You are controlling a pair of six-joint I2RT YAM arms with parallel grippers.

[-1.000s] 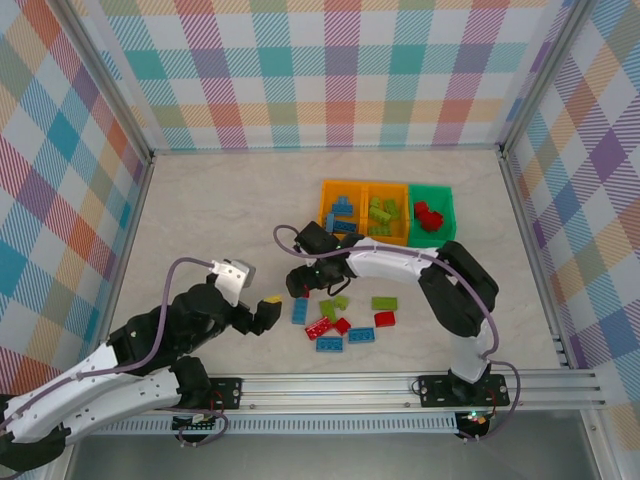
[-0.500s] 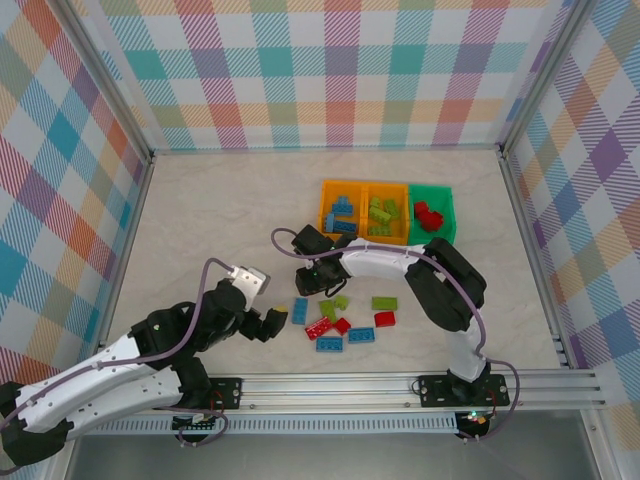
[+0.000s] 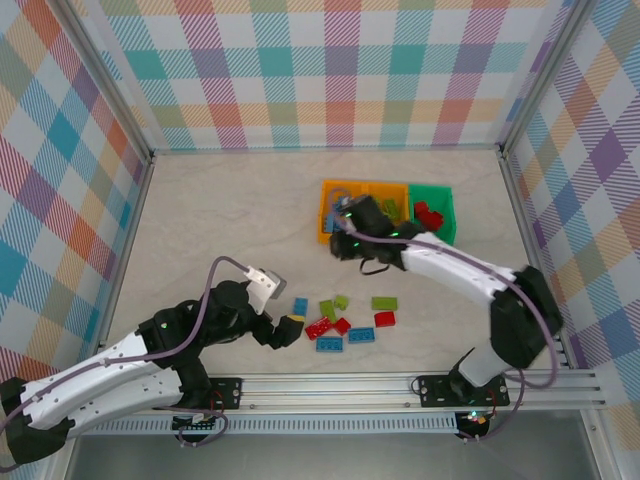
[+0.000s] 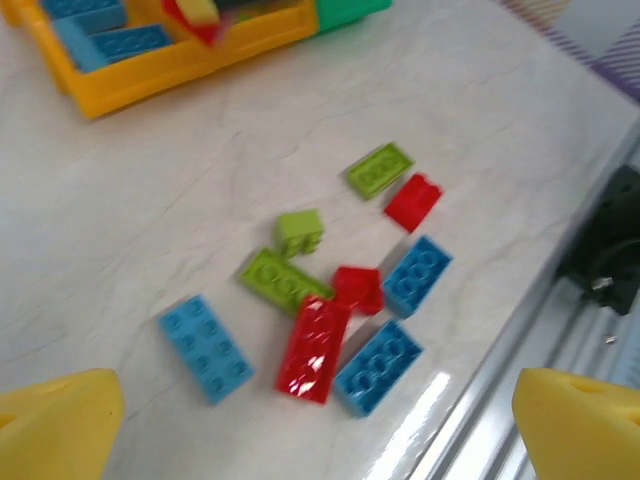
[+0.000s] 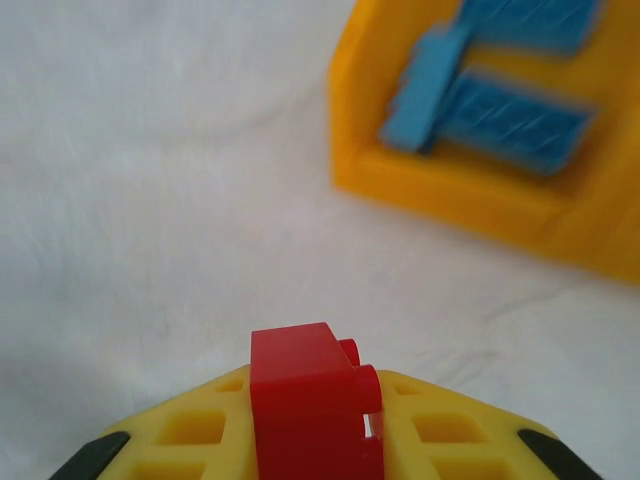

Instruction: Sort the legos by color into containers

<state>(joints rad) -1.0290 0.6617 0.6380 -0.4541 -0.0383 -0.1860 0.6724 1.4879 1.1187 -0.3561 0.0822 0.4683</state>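
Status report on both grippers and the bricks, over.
Left gripper open, by loose bricks. Right gripper shut on red brick, near orange bin. Nothing seen blocking.

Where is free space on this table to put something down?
Free: the table left of the left orange bin, out to the left wall, and the strip behind the bins. Crowded: the loose legos by the front rail.

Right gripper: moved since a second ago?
Yes. In the top view the right gripper went from the loose bricks up toward the orange bin, carrying a red brick.
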